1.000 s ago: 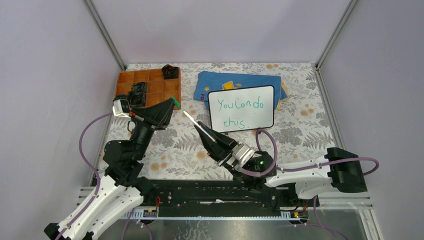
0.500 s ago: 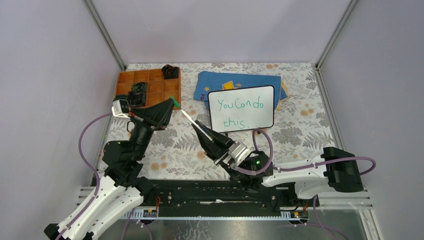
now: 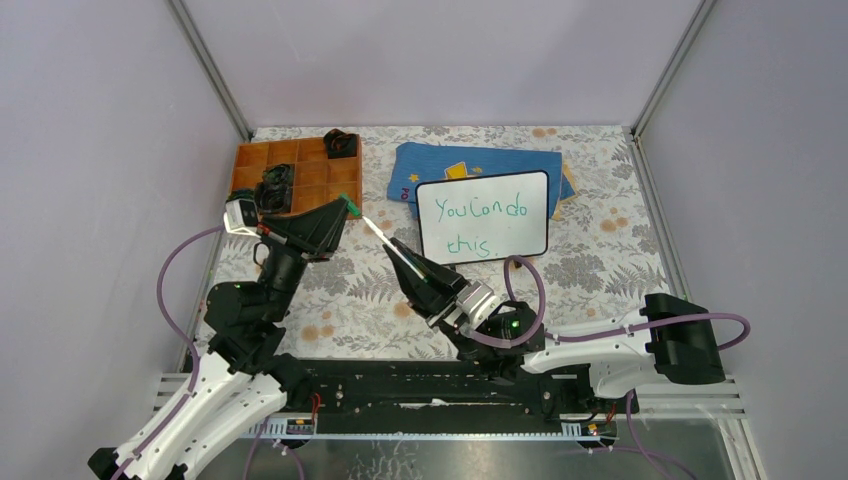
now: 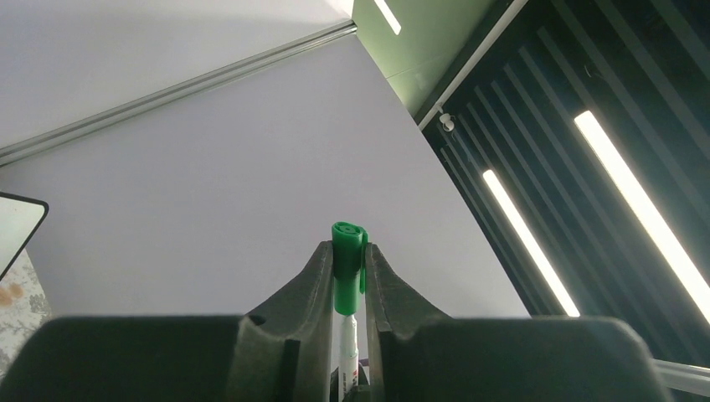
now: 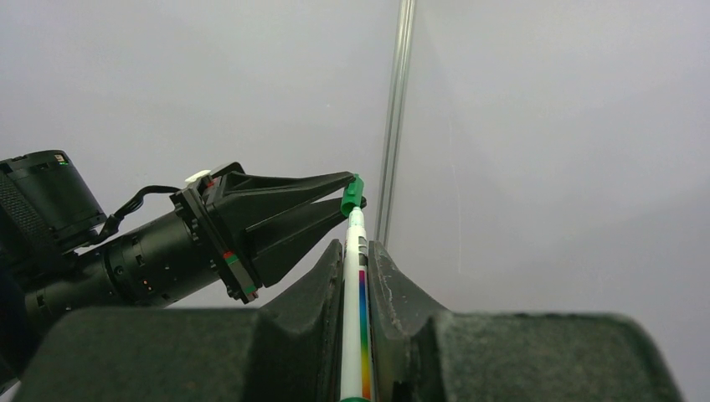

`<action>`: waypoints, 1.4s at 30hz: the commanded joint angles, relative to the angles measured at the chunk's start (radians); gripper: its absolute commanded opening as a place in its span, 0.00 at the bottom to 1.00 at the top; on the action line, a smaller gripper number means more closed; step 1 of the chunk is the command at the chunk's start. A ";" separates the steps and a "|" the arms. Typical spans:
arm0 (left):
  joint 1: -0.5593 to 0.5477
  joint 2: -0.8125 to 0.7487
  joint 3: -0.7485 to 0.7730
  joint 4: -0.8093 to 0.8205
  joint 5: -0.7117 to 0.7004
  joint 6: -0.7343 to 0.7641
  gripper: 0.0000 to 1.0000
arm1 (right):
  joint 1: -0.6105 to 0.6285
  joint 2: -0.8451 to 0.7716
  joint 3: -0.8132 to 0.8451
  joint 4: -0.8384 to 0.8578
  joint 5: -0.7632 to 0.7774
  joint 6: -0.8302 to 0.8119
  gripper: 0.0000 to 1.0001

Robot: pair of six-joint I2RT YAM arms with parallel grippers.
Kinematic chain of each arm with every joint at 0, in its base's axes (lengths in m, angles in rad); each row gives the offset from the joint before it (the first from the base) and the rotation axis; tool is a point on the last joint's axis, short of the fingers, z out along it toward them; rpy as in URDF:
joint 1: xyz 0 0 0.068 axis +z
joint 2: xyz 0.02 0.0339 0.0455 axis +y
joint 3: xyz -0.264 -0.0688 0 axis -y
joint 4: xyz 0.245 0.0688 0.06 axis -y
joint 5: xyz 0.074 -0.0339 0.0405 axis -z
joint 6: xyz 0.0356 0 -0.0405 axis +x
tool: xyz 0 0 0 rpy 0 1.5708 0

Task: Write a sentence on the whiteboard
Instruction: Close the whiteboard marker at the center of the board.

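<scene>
The whiteboard [image 3: 483,217] lies at the table's back middle, partly on a blue cloth. The sentence [image 3: 484,212] in green reads "You can do this" in two lines. My left gripper [image 3: 349,206] is shut on a green marker cap [image 4: 347,268] and holds it in the air. My right gripper [image 3: 398,250] is shut on the white marker [image 5: 355,285], pointing up-left. The marker's tip meets the cap [image 5: 352,194], and its white end shows just below the cap in the left wrist view [image 4: 348,352]. Both are left of the board.
An orange compartment tray [image 3: 300,175] holding black items sits at the back left. The blue cloth [image 3: 470,160] with yellow print lies under the board's far edge. Grey walls with metal posts enclose the table. A board corner [image 4: 17,222] shows in the left wrist view.
My right gripper has moved the marker up and left, closing the gap until its tip reaches the cap. The left gripper has stayed still.
</scene>
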 commanded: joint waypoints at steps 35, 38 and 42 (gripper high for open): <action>0.008 -0.023 -0.005 -0.015 0.017 0.017 0.00 | 0.003 0.004 0.047 0.158 -0.021 0.015 0.00; 0.008 -0.023 -0.004 -0.017 0.016 0.019 0.00 | 0.002 -0.001 0.045 0.157 -0.027 0.021 0.00; 0.008 -0.025 -0.002 -0.023 0.012 0.021 0.00 | 0.003 -0.001 0.045 0.158 -0.028 0.027 0.00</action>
